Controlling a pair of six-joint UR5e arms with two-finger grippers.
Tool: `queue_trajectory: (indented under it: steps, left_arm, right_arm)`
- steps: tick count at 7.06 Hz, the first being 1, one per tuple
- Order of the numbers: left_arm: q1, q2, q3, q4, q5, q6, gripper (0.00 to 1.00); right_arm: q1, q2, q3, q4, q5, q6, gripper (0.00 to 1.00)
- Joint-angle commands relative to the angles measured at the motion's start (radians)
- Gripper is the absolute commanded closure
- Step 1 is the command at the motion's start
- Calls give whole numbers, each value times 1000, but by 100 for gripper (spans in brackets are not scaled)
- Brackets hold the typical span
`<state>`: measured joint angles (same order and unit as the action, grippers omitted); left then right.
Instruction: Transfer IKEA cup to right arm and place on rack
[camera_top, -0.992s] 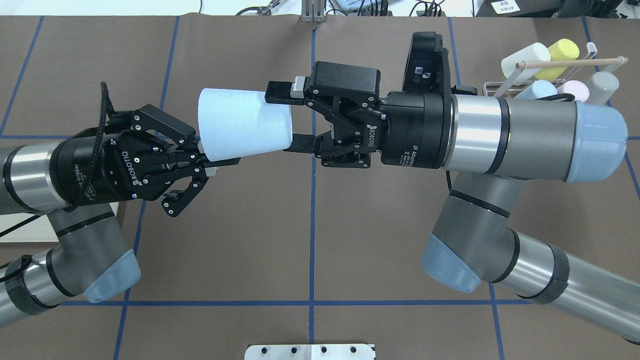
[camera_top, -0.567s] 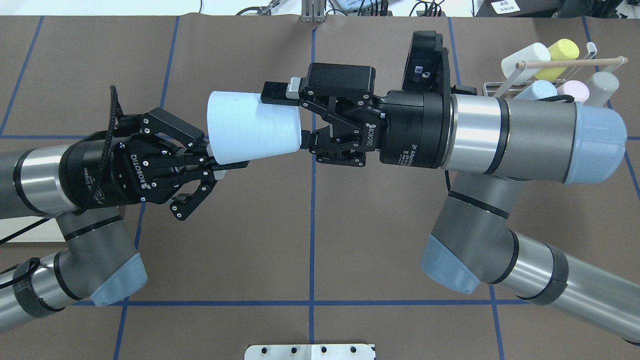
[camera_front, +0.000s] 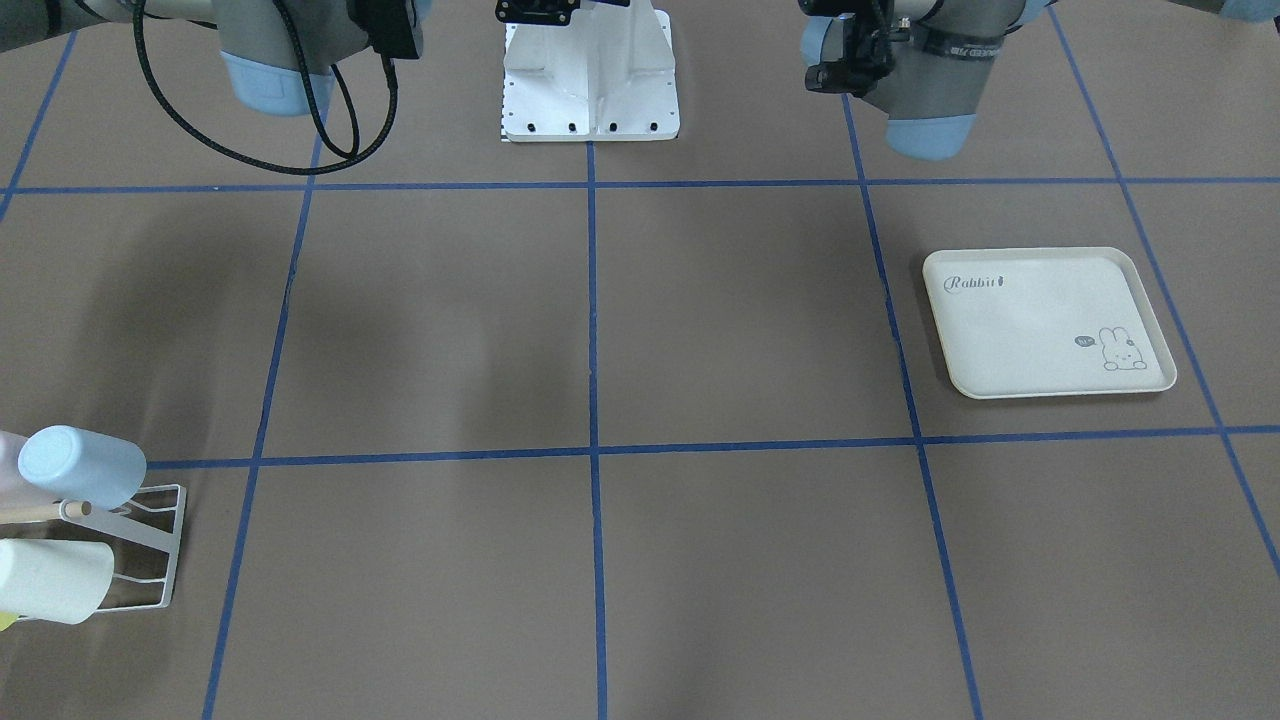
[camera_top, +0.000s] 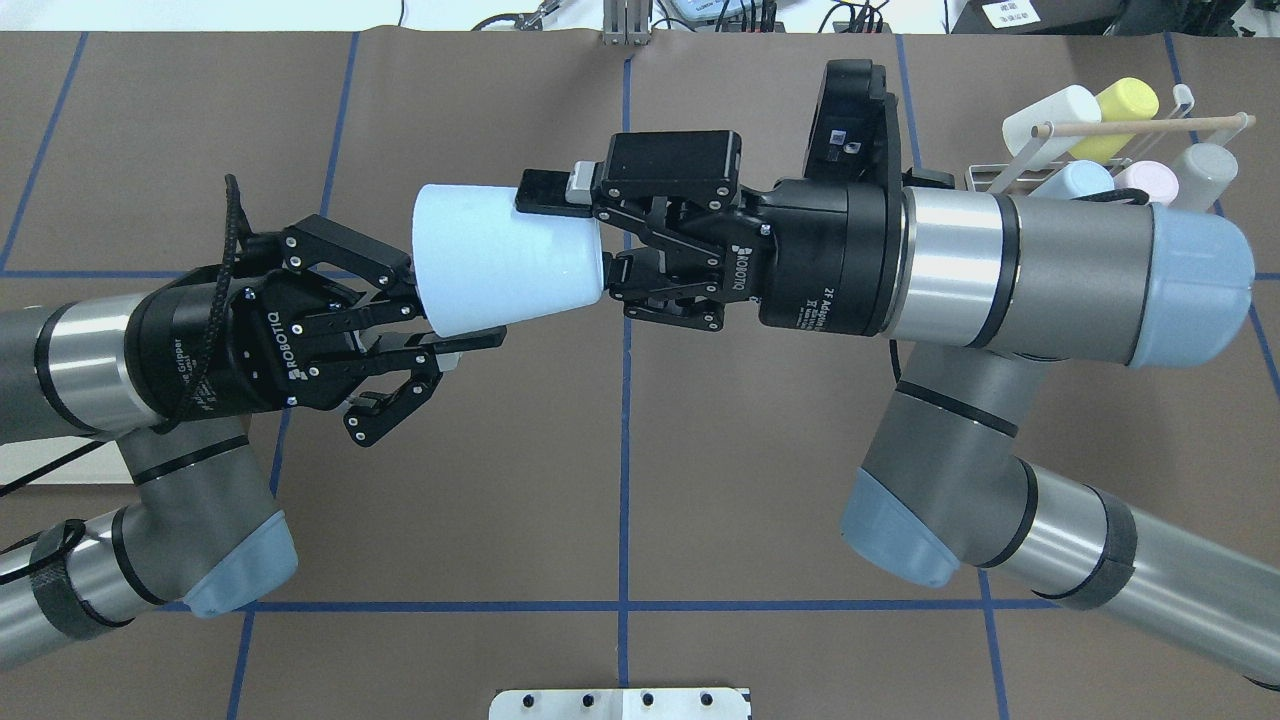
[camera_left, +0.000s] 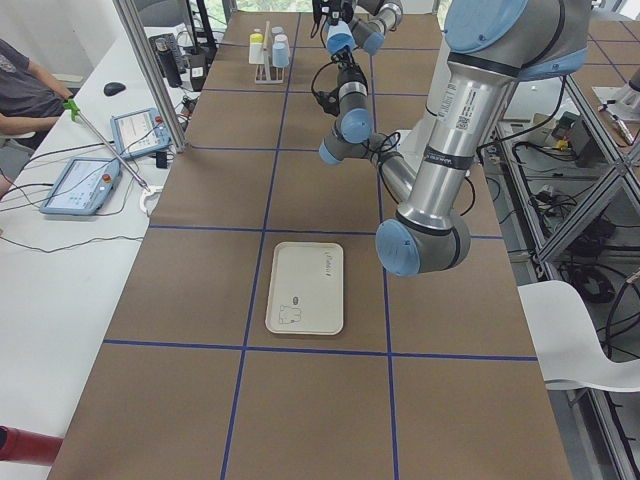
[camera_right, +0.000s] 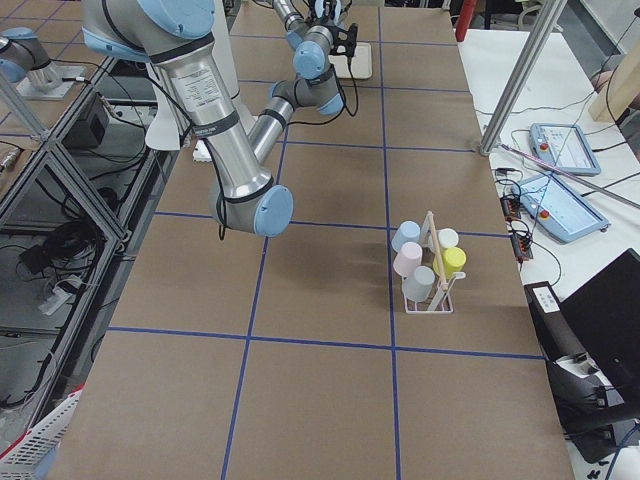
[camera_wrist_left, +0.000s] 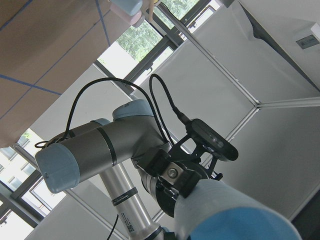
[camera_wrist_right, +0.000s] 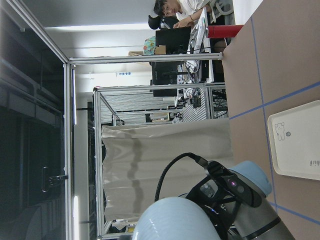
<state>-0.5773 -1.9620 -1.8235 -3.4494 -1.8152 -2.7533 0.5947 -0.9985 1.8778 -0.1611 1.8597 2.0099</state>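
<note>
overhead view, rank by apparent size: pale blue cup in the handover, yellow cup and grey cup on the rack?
Largest: pale blue cup, by a wide margin, but it is raised nearer the camera, which inflates it.
Then the yellow cup and grey cup: they look alike and both are partly hidden, so no ranking.

The 2 arms meet mid-air with level wrists. The right gripper (camera_top: 565, 240) clamps the cup (camera_top: 500, 260), while the left gripper (camera_top: 455, 318) holds its fingers parted.

The pale blue cup (camera_top: 505, 255) hangs on its side at mid-frame, wide mouth to the left, narrow base held by the right arm (camera_top: 1060, 270). The white wire rack (camera_top: 1150, 126) stands at upper right.
</note>
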Motion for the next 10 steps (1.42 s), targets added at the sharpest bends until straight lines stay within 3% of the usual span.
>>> queue_trajectory:
  steps: [1, 2, 4, 5, 6, 7, 8, 10]
  left_arm:
    - [-15, 15, -13, -1, 22, 6, 0]
    - [-57, 84, -7, 6, 24, 33, 0]
    - [-82, 246, 3, 22, 11, 278, 0]
    - [-143, 262, 24, 141, -65, 402, 0]
    - [-256, 262, 42, 317, -257, 590, 0]
    - [-370, 264, 52, 467, -420, 817, 0]
    - [-472, 265, 55, 602, -462, 1001, 0]
    - [-567, 330, 56, 836, -449, 1488, 0]
  right_arm:
    - [5, -2, 1, 0, -1, 0, 70]
    - [25, -3, 0, -2, -5, 1, 70]
    - [115, -34, -38, -29, -5, -34, 70]
    - [181, -67, -40, -99, 18, -115, 70]
    - [232, -80, -42, -218, 83, -252, 70]
    - [267, -83, -42, -336, 91, -363, 69]
    - [330, -84, -42, -465, 93, -472, 69]
    - [391, -78, -61, -679, 84, -728, 68]
